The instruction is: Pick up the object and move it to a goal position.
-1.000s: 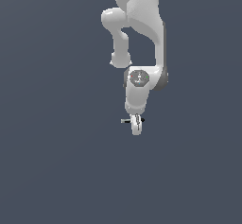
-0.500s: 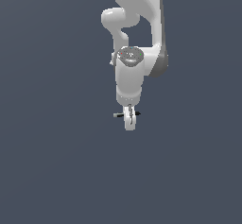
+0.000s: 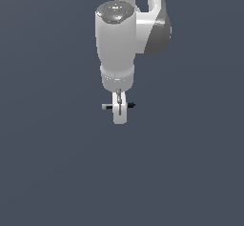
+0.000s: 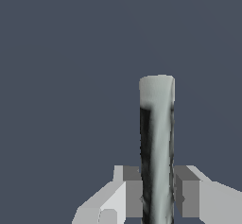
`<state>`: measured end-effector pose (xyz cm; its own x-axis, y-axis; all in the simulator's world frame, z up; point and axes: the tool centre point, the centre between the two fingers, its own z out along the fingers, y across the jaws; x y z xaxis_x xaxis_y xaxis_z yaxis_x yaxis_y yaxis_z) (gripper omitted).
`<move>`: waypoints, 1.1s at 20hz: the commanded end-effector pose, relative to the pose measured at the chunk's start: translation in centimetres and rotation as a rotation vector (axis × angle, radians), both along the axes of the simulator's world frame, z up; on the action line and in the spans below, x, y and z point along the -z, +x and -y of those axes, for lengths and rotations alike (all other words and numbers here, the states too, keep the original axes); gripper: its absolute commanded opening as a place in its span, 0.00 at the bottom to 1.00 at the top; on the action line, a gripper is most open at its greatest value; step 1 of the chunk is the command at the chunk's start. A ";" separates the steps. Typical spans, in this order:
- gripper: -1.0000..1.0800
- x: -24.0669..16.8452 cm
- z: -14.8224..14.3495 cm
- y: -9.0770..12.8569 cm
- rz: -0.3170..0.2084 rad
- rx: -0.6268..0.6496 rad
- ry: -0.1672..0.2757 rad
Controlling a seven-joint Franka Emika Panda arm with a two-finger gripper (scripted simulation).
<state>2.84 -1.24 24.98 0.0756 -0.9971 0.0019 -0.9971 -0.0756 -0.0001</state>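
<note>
Plain grey-blue backdrop; gripper (image 3: 119, 107) clamped mid-length on rod (image 4: 157, 142), rod crosswise between fingers (image 4: 132, 192), likely for balanced carry to goal

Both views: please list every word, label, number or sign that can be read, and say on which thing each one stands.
None: no text can be read in either view.
The thin black rod with a pale end, the white gripper and the white robot arm all carry no markings.
</note>
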 end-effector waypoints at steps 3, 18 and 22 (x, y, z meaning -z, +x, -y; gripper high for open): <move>0.00 -4.4 1.6 1.2 -0.001 -0.001 -0.001; 0.00 -14.3 5.0 4.2 -0.001 -0.004 0.001; 0.00 -15.7 5.5 4.7 -0.001 -0.004 0.001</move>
<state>7.41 -6.61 40.13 0.0794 -0.9968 0.0010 -0.9968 -0.0794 -0.0001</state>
